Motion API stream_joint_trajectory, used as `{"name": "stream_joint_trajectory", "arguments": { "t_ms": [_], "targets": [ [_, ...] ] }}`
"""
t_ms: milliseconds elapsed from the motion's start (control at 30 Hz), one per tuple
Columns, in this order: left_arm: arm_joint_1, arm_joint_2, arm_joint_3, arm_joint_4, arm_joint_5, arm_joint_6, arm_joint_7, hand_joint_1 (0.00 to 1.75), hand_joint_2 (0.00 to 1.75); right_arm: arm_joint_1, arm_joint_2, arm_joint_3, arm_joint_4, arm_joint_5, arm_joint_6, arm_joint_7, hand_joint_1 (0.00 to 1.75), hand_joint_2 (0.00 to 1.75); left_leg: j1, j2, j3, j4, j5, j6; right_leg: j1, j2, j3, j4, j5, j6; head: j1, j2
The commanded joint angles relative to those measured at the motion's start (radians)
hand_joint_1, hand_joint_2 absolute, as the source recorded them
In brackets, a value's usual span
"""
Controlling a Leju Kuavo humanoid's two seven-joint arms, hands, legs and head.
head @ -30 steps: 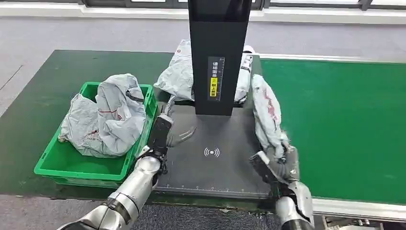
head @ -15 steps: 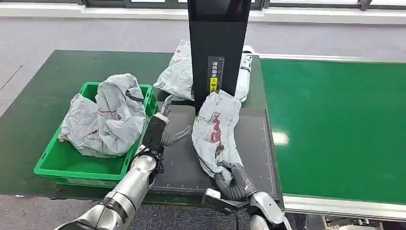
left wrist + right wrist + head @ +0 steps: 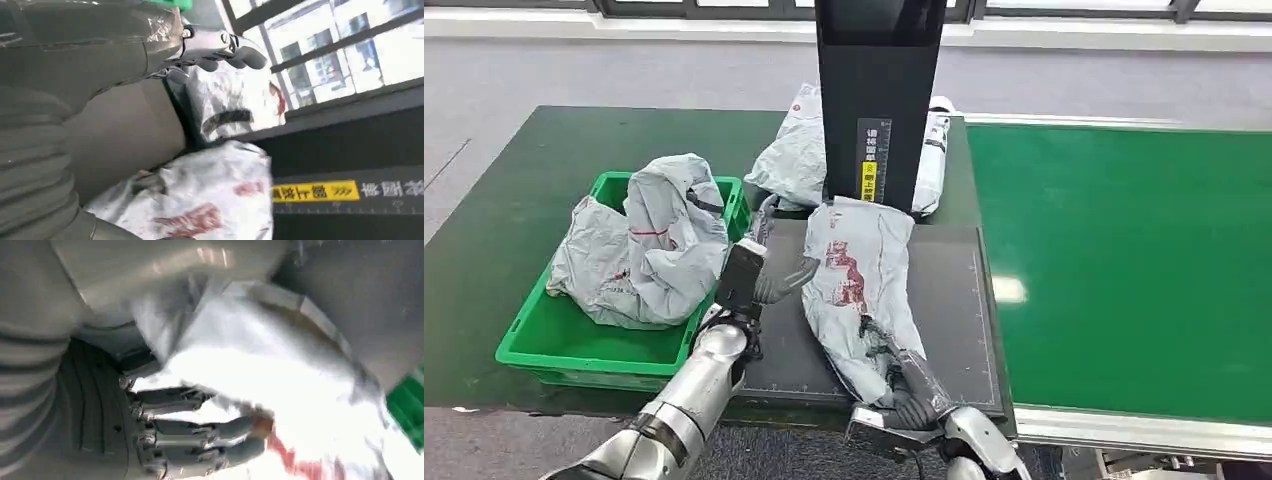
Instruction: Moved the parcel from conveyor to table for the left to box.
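Gripping the parcel's (image 3: 856, 290) near end, the right hand (image 3: 911, 390) had its fingers curled around it on the dark pad (image 3: 949, 300). Left hand (image 3: 759, 275), fingers spread, hovered just beside the parcel's left edge.

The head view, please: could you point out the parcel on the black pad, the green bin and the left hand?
parcel (image 3: 856, 275), head view, on its grey printed middle.
green bin (image 3: 524, 335), head view, on its bare near-left floor.
left hand (image 3: 754, 275), head view, on the dark palm behind the fingers.
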Motion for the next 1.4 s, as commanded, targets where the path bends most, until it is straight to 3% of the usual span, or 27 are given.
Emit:
{"name": "stream_joint_trajectory", "arguments": {
  "t_ms": [33,233,333,467,600,800,967,1000,1033,1067,1100,1400],
  "targets": [
    [0.035,0.018,0.062,-0.057,-0.001,0.058,-0.015,0.00,1.75,0.025,0.049,-0.119,-0.199,-0.071,-0.174,-0.038,0.00,1.75,-0.001,0.004,0.001,-0.001,-0.001,0.002,0.000,0.002,0.000,0.000,-0.001,-0.003,0.000,0.000],
    [0.035,0.008,0.078,-0.060,0.009,0.081,-0.028,0.00,1.75,0.051,0.075,-0.164,-0.233,-0.115,-0.278,-0.085,0.00,1.75,0.000,0.001,0.001,-0.001,-0.001,0.002,0.000,0.000,0.000,0.000,-0.001,-0.002,0.000,0.000],
    [0.036,0.006,0.046,-0.043,-0.008,0.055,-0.029,0.00,1.75,0.069,0.101,-0.235,-0.284,-0.309,-0.380,-0.168,0.00,1.75,0.000,0.002,0.002,-0.001,-0.001,0.002,0.001,0.000,0.002,-0.001,-0.001,-0.004,0.000,0.000],
    [0.026,0.030,-0.053,0.024,-0.093,-0.054,-0.004,0.00,1.75,0.056,0.111,-0.301,-0.282,-0.433,-0.463,-0.235,0.00,1.75,0.000,0.001,0.002,-0.001,0.000,0.003,0.001,-0.002,0.002,-0.002,-0.001,-0.003,0.000,0.000],
    [0.024,0.040,-0.070,0.057,-0.110,-0.128,-0.005,0.00,1.75,0.037,0.111,-0.315,-0.258,-0.468,-0.462,-0.245,0.00,1.75,-0.001,0.002,0.003,-0.002,0.000,0.002,0.000,0.000,0.002,-0.002,0.000,-0.003,0.000,0.000],
    [-0.010,0.071,-0.237,0.182,-0.336,-0.254,0.050,0.00,1.75,-0.037,0.111,-0.358,-0.176,-0.497,-0.456,-0.242,0.00,1.75,-0.001,0.003,0.005,-0.003,0.000,0.003,0.000,0.001,0.003,-0.003,0.000,-0.004,0.000,0.000],
    [-0.028,0.082,-0.325,0.253,-0.460,-0.319,0.088,0.00,1.75,-0.021,0.114,-0.379,-0.202,-0.485,-0.438,-0.233,0.00,1.75,-0.001,0.003,0.004,-0.002,0.000,0.003,0.001,0.001,0.003,-0.003,0.000,-0.003,0.000,0.000],
    [-0.033,0.085,-0.343,0.262,-0.484,-0.327,0.105,0.10,1.75,-0.019,0.114,-0.382,-0.205,-0.485,-0.436,-0.231,0.00,1.75,-0.001,0.002,0.003,-0.002,0.000,0.002,0.001,0.001,0.002,-0.002,0.000,-0.003,0.000,0.000],
    [-0.036,0.086,-0.354,0.269,-0.504,-0.327,0.120,0.42,1.75,-0.016,0.113,-0.384,-0.207,-0.482,-0.432,-0.229,0.00,1.75,0.000,0.002,0.004,-0.002,0.000,0.003,0.001,0.000,0.003,-0.002,0.000,-0.004,0.000,0.000],
    [-0.039,0.089,-0.368,0.276,-0.526,-0.335,0.134,1.45,1.75,-0.014,0.113,-0.388,-0.211,-0.482,-0.424,-0.225,0.00,1.75,0.000,0.002,0.003,-0.002,0.000,0.002,0.001,0.000,0.002,-0.001,0.000,-0.003,0.000,0.000],
    [-0.041,0.090,-0.376,0.278,-0.540,-0.336,0.140,1.75,1.75,-0.013,0.114,-0.391,-0.213,-0.481,-0.420,-0.224,0.00,1.75,0.000,0.002,0.002,-0.001,0.000,0.002,0.001,0.000,0.001,-0.001,0.000,-0.003,0.000,0.000],
    [-0.071,0.081,-0.384,0.277,-0.613,-0.243,0.219,1.75,1.75,-0.016,0.132,-0.412,-0.237,-0.460,-0.393,-0.205,0.00,1.75,-0.001,0.004,0.007,-0.003,0.000,0.005,0.001,0.000,0.008,-0.003,0.000,-0.003,0.000,0.000]
  ]
}}
